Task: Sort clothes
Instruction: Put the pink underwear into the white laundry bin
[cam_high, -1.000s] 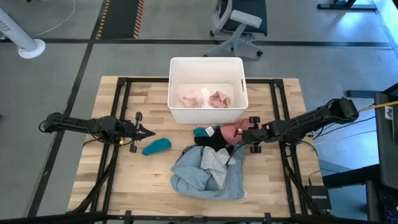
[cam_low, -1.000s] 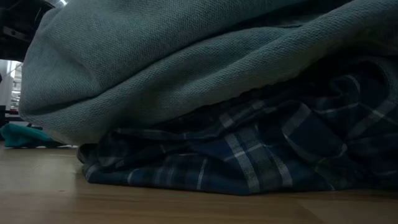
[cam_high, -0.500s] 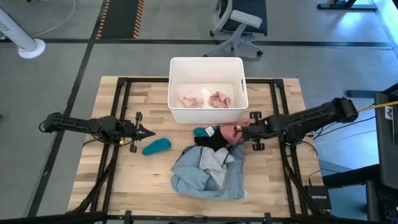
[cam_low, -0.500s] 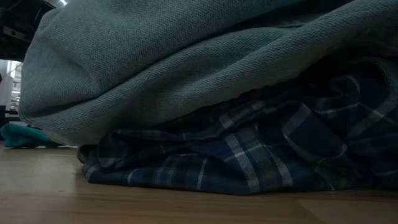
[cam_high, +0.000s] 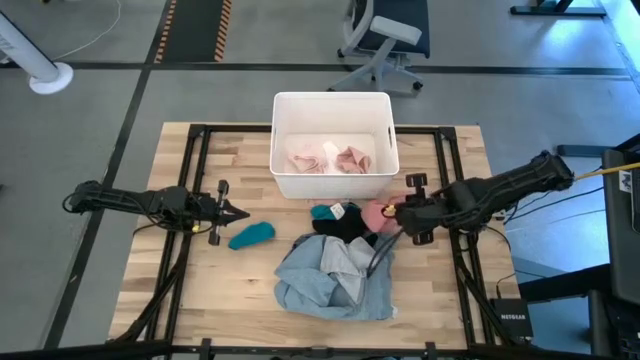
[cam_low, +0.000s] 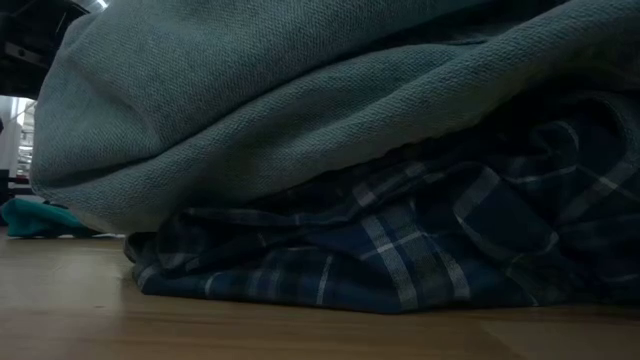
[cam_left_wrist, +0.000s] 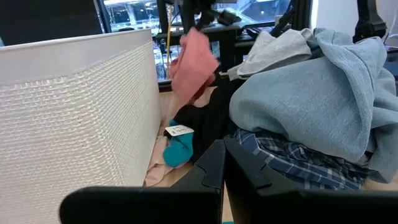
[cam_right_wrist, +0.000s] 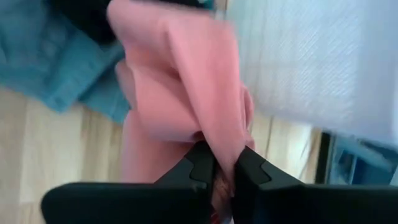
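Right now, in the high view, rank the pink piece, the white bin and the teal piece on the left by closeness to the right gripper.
1. pink piece: pinched in the right gripper.
2. white bin: behind it, toward the table's far edge.
3. teal piece: farthest, near the left gripper.

My right pincer pinched tight, arm stretched inward, my left pincer closed, arm level, idle

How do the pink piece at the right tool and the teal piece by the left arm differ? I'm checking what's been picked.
The pink piece is pinched in the right tool and hangs off the table; the teal piece lies flat and loose, untouched. Pink is near the white bin; teal lies apart. Both are small.
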